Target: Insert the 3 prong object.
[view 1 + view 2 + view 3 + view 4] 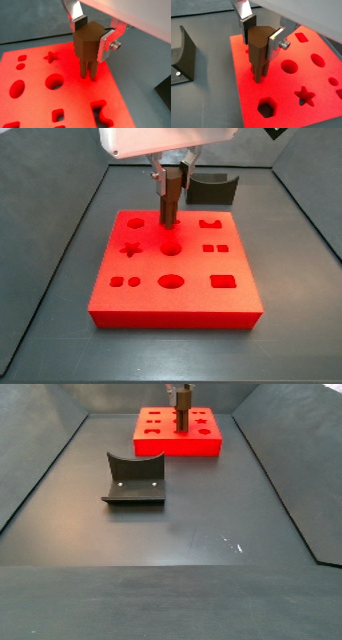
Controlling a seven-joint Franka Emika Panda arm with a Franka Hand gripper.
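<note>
My gripper (89,35) is shut on the 3 prong object (85,44), a slim dark brown upright piece with thin prongs at its lower end. It also shows in a wrist view (260,47). The prong tips meet the top of the red board (40,100) with shaped holes, near a round hole (55,81). Whether the prongs are inside a hole I cannot tell. In a side view the piece (170,200) stands upright over the board's far middle (174,278), under the gripper (170,173). In a side view the piece (181,402) and board (178,439) are far away.
The dark fixture (134,479) stands on the grey floor between the board and the near edge; it also shows in a wrist view (183,55) and a side view (213,188). Dark walls enclose the floor on both sides.
</note>
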